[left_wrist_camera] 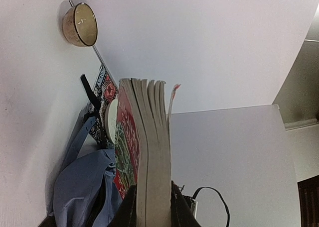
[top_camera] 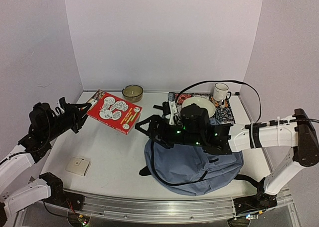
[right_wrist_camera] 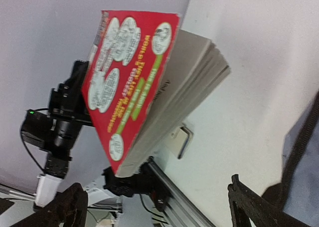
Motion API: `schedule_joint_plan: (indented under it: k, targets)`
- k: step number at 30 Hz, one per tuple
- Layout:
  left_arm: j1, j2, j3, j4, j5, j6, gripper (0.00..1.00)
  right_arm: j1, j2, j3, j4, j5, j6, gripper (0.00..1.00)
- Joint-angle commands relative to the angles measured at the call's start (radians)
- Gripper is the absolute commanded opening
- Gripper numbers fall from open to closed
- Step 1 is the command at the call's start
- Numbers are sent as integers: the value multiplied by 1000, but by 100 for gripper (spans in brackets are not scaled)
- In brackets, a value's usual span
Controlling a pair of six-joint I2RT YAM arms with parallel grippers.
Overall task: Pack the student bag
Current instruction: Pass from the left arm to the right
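Observation:
The student bag (top_camera: 192, 165), a soft blue-grey backpack, lies on the table at centre right; it also shows in the left wrist view (left_wrist_camera: 79, 182) and at the right edge of the right wrist view (right_wrist_camera: 305, 157). A thick red-covered book (top_camera: 113, 111) hangs tilted above the table's left side, with my left gripper (top_camera: 83, 108) shut on its edge. The left wrist view has the page block (left_wrist_camera: 149, 152) clamped in that gripper (left_wrist_camera: 153, 209). My right gripper (top_camera: 147, 126) hovers at the bag's left end, open and empty (right_wrist_camera: 159, 212), facing the book (right_wrist_camera: 134, 82).
A brown bowl (top_camera: 132, 92) stands at the back wall. A white dish (top_camera: 198, 106) and a mug (top_camera: 220, 91) rest on a patterned mat (top_camera: 227, 115) behind the bag. A small white square item (top_camera: 79, 165) lies at the front left. A black cable loops over the back right.

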State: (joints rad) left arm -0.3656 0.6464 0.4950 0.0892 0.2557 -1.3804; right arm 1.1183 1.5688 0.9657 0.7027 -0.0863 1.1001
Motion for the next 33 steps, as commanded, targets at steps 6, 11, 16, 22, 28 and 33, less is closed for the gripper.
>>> schedule_joint_plan:
  k: [6,11,16,22,28,33]
  targets:
    - [-34,-5,35,217,-49,-84,0,8,57,81,229,-23,90,98]
    - [-105,8,31,254,-78,-96,0,6,119,138,251,-35,107,98]
    - [-191,16,9,297,-122,-100,0,-6,147,158,311,-52,113,95]
    - [-196,-26,-42,307,-145,-102,0,-21,125,133,371,-69,82,76]
    - [-196,-35,-88,307,-129,-111,0,-38,70,72,398,-58,56,45]
    - [-196,-21,-101,305,-120,-51,2,-54,39,44,405,-79,28,10]
